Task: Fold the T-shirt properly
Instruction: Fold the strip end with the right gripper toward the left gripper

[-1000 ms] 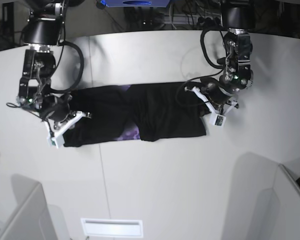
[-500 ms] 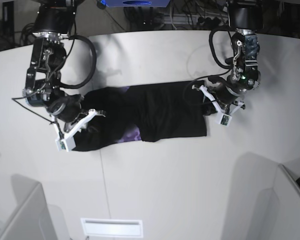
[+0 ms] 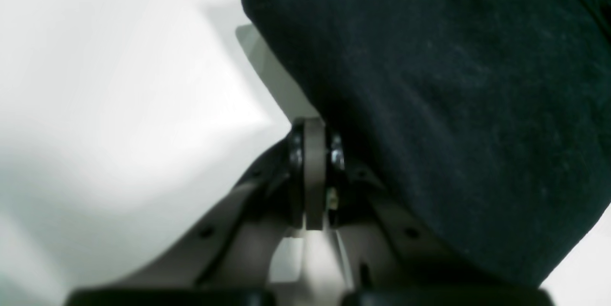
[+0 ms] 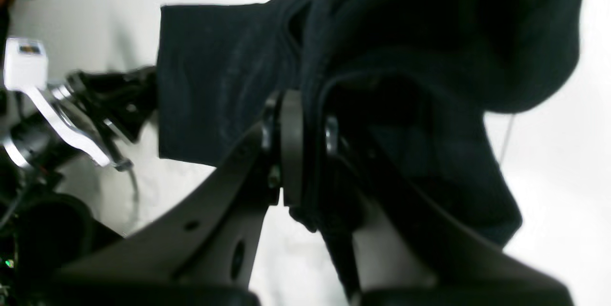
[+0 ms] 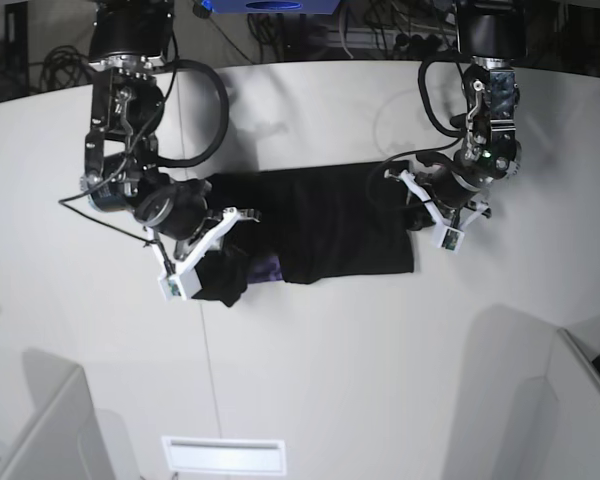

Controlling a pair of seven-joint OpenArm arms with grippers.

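Black cotton T-shirt [image 5: 320, 225] lies as a folded band mid-counter [image 5: 310, 380], soft and floppy, so grab hems and corners. Right gripper [image 5: 212, 262] is clamped on its bunched end, lifted off the counter. Left gripper [image 5: 420, 212] sits at the other edge; can't tell if it's pinching. Plenty of bare counter around.

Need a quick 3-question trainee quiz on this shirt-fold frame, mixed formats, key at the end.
1. True or false: the right end effector is shut on the T-shirt.
2. In the base view, which end of the shirt is lifted and bunched: A) that view's left, B) that view's right?
3. Fill in: the left end effector sits at the shirt's ____ edge in the base view.

Key: 1 true; 2 A; 3 right.
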